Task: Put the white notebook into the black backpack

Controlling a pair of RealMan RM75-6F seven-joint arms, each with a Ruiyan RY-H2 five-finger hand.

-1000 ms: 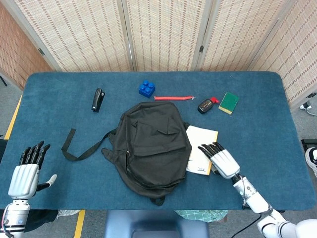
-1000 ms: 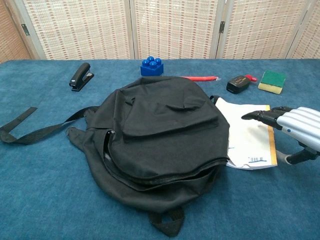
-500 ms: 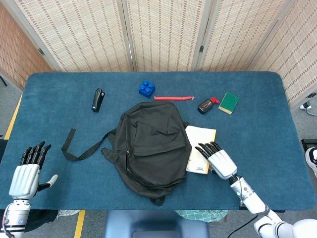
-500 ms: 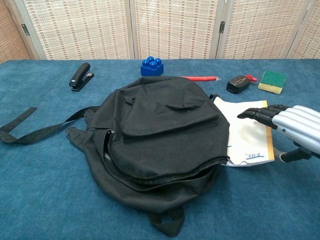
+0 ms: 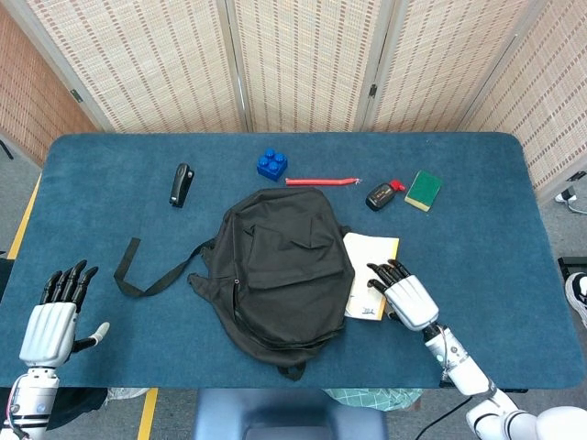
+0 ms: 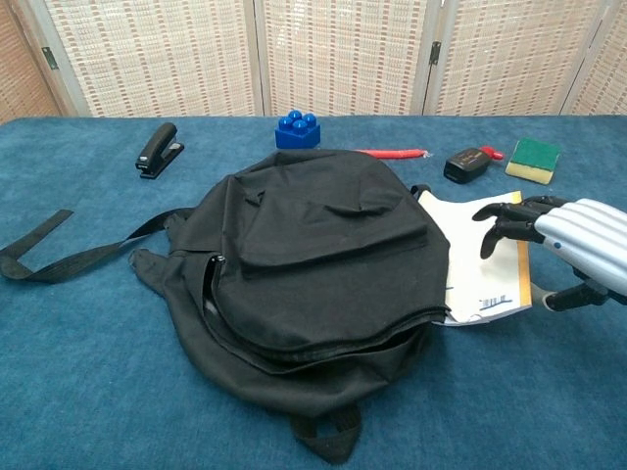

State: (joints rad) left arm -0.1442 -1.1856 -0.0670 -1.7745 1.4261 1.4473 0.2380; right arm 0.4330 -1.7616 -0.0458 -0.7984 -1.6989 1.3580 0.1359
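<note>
We find the soft black fabric backpack [image 5: 281, 266] lying flat near the middle of the blue carpeted table [image 5: 83, 183], its long black strap [image 5: 147, 275] trailing off to the left. The flat white notebook [image 5: 369, 275] lies on the table at the backpack's right edge, partly tucked under the bag's side; in the chest view [image 6: 480, 264] its tan right margin and a small printed label near its lower corner are exposed. It is outside the bag.

The right hand [image 5: 404, 295] rests palm down over the notebook's lower right corner, its dark fingertips [image 6: 505, 223] bent down onto the cover. Compared with a second ago, the fingers have curled further downward, the hand has moved slightly left, toward the backpack, and the notebook has slid somewhat further under the bag's side and turned a little. We cannot tell whether the thumb is under the notebook, so a true grip is not confirmed.

The left hand [image 5: 53, 316] sits at the table's near left corner, fingers straight and spread, holding nothing; its position is almost unchanged.

Along the far side lie a black stapler [image 5: 181, 184], a blue plastic building block [image 5: 271, 164], a thin red pen [image 5: 321, 181], a small black device with a red end [image 5: 381, 194] and a green and yellow sponge [image 5: 423, 190], all unmoved.
</note>
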